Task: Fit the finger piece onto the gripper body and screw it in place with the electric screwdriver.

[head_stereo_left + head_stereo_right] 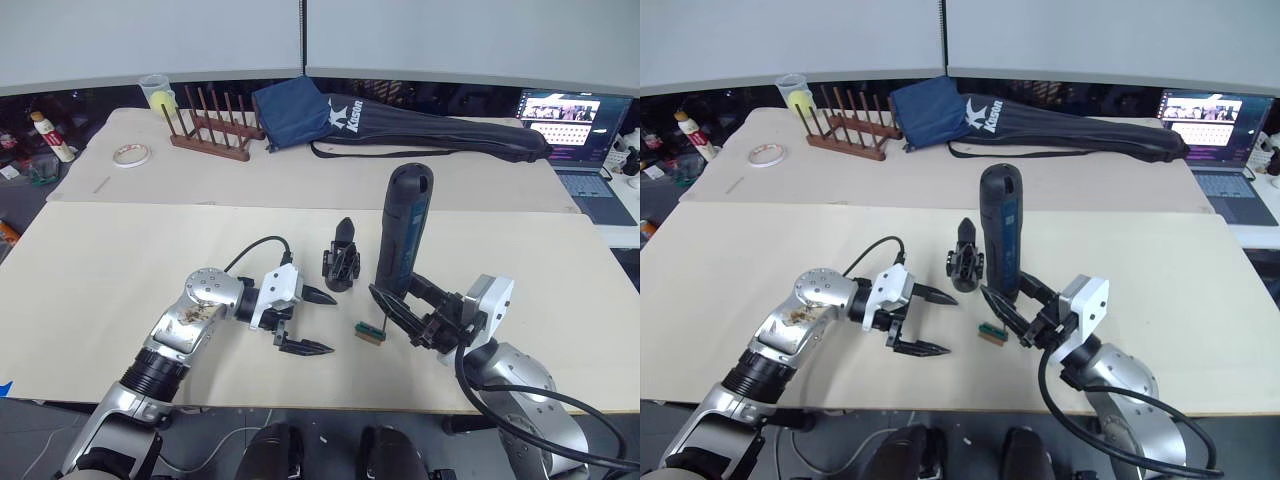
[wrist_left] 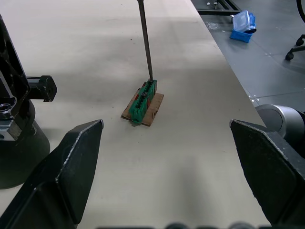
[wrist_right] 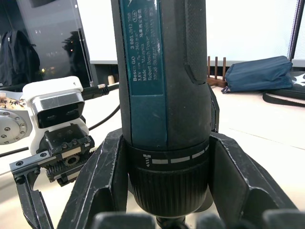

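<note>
The electric screwdriver (image 1: 403, 225) stands upright at mid-table, and my right gripper (image 1: 392, 290) is shut on its lower barrel (image 3: 164, 157). Its thin metal bit (image 2: 145, 38) comes down onto a small green block (image 2: 143, 101) lying on a scrap of card. Just left of the screwdriver stands the gripper body (image 1: 340, 262), a black block with one pointed finger sticking up. My left gripper (image 1: 334, 324) hovers open near the table's front edge, left of the green block (image 1: 370, 333), with nothing between its fingers. The finger piece is on the gripper body.
At the back lie a long black bag (image 1: 430, 135) with white lettering, a blue cloth bag (image 1: 295, 110), a wooden rack (image 1: 210, 130), a tape roll (image 1: 131, 154) and a cup (image 1: 157, 92). A laptop (image 1: 575, 130) sits back right.
</note>
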